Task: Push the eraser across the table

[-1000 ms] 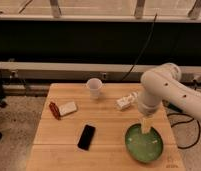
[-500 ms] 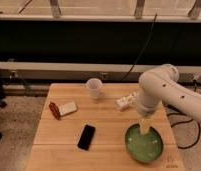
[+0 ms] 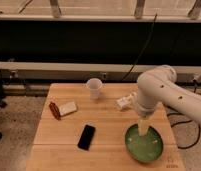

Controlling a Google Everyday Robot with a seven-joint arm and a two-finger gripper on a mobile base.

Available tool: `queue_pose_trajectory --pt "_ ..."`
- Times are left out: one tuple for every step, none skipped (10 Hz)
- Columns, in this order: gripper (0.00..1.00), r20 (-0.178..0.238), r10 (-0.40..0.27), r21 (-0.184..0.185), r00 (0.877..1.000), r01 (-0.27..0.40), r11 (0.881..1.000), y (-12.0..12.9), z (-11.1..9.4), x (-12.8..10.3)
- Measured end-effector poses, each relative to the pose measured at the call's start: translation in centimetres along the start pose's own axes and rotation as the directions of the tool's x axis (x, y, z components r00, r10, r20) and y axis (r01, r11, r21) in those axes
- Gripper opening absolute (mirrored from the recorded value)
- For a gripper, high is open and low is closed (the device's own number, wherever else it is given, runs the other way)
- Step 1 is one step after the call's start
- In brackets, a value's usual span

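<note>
- Gripper (image 3: pixel 144 130): at the end of the white arm (image 3: pixel 159 92), pointing straight down, over the back part of the green bowl (image 3: pixel 153 150).
- Its state: can't tell from where I stand whether it's apart or together. It reads as one pale yellowish stub below the wrist.
- Contact: the tip shows over the bowl's back part. Can't tell if it touches the bowl or hangs above it. Can't make out anything held in it.
- Arm: comes in from the right edge of view, bends at a fat elbow above the table's right side, then drops to the gripper.
- Eraser (image 3: pixel 86 137): flat on the table (image 3: pixel 109 120), front half, a bit left of centre. Its long side runs approx. front to back with a slight tilt. It lies on its own, well apart from the gripper, with the bowl off to its right.
- Bowl: front right corner of the table, near the edge.
- White cup (image 3: pixel 94 88): upright, near the back edge, approx. mid-width.
- White block (image 3: pixel 69 108): left side, behind the eraser. A red-brown item (image 3: pixel 54 110) lies just beside it on the left. Can't tell if they touch.
- Small white object (image 3: pixel 125 102): on the table just left of the arm's lower section, between cup and bowl. Can't tell what it is.
</note>
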Motion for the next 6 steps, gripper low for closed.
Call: queue_pose_trajectory --pt "0.80 0.001 -0.002 0.000 1.000 0.002 1.000 -0.01 0.03 -0.12" --pt "0.80 0.000 -0.004 -0.002 1.000 0.004 1.000 0.01 0.11 -0.21" --pt "0.80 0.001 -0.007 -0.004 1.000 0.007 1.000 0.03 0.21 -0.40" --pt "0.80 0.002 -0.010 -0.005 1.000 0.010 1.000 0.04 0.26 -0.50" --pt "0.80 0.002 -0.010 -0.004 1.000 0.010 1.000 0.03 0.26 -0.52" --pt "0.80 0.002 -0.010 -0.005 1.000 0.010 1.000 0.04 0.27 -0.51"
